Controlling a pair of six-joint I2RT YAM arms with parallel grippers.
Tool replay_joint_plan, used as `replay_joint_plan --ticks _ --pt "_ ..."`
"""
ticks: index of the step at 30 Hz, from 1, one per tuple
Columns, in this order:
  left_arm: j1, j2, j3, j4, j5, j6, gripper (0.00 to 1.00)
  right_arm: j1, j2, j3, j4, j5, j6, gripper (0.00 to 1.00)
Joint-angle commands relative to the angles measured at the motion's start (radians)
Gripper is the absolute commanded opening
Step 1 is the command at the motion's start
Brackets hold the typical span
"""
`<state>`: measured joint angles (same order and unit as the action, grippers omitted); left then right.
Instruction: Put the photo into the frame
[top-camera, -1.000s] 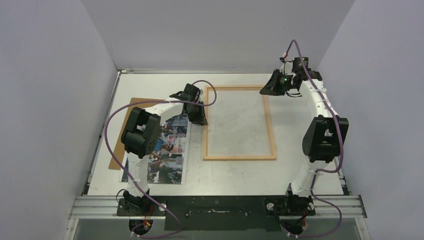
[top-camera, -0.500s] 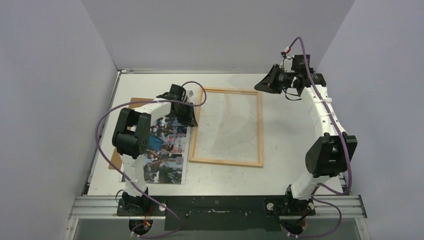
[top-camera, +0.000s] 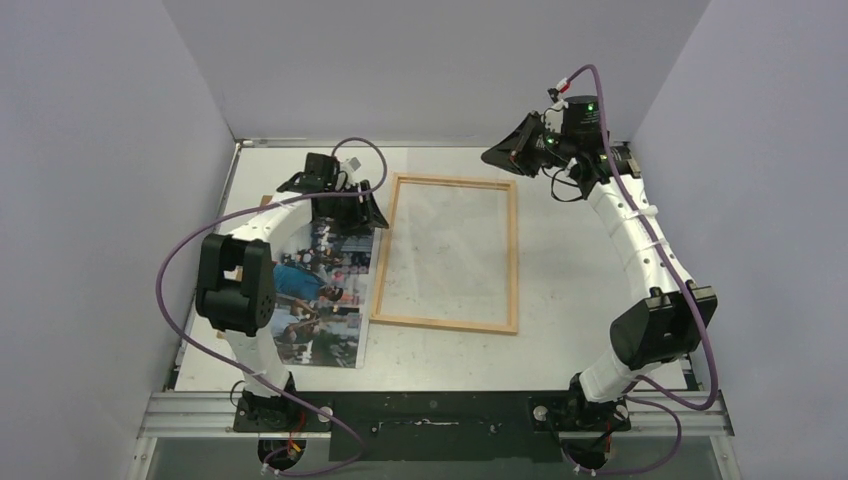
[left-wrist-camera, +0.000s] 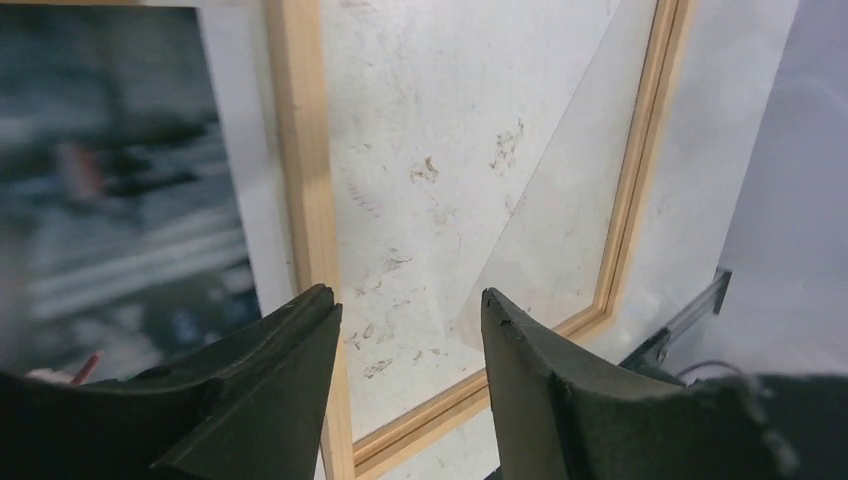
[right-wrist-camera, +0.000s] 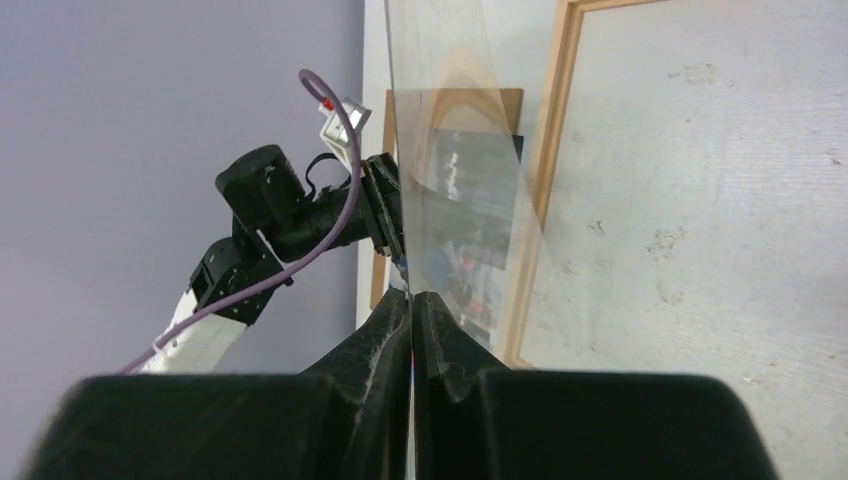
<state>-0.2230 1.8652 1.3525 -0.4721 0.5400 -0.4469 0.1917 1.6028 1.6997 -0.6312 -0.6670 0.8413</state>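
The light-wood frame (top-camera: 512, 260) lies flat mid-table, slightly skewed, its left bar (left-wrist-camera: 300, 150) beside the photo's right edge. The photo (top-camera: 320, 295), a colour street print, lies face up to its left, and shows blurred in the left wrist view (left-wrist-camera: 120, 180). My left gripper (top-camera: 365, 212) is open and empty, its fingertips (left-wrist-camera: 406, 293) raised clear above the frame's left bar near the far left corner. My right gripper (top-camera: 495, 158), raised over the frame's far right corner, is shut (right-wrist-camera: 412, 293) on the edge of a clear pane (right-wrist-camera: 460, 150), which slants down into the frame (left-wrist-camera: 560, 230).
A brown backing board (top-camera: 267, 200) lies under the photo at the left, mostly covered; it shows through the pane in the right wrist view (right-wrist-camera: 455, 100). Grey walls close in the table on the left, back and right. The left arm's cable loops over the photo.
The frame has slid left and turned a little, ending against the photo. My left gripper moved back and left with it. My right gripper moved left and rose, still holding the pane.
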Motion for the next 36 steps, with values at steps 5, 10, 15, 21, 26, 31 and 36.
replay_joint_plan --ticks 5,10,15,21,26,31,36 --pt "0.125 -0.168 -0.026 -0.057 -0.378 -0.121 0.52 0.026 -0.018 -0.035 0.298 -0.018 0.291 0.00" --pt "0.198 -0.165 -0.035 -0.035 -0.387 -0.159 0.52 0.067 0.040 0.043 0.459 -0.090 0.469 0.00" --pt "0.211 -0.107 -0.026 0.008 -0.399 -0.161 0.52 0.119 0.080 0.170 0.477 -0.139 0.503 0.00" --pt "0.218 -0.048 0.004 0.000 -0.468 -0.188 0.51 0.152 0.053 0.089 0.509 -0.101 0.572 0.00" --pt "0.248 -0.035 0.020 -0.093 -0.661 -0.209 0.51 0.169 0.033 0.017 0.381 0.012 0.500 0.00" --pt "0.291 -0.070 -0.055 -0.076 -0.680 -0.223 0.51 0.191 0.067 -0.141 0.401 0.072 0.454 0.00" --pt "0.300 -0.083 -0.113 -0.010 -0.550 -0.195 0.51 0.191 0.151 -0.242 0.549 0.042 0.379 0.00"
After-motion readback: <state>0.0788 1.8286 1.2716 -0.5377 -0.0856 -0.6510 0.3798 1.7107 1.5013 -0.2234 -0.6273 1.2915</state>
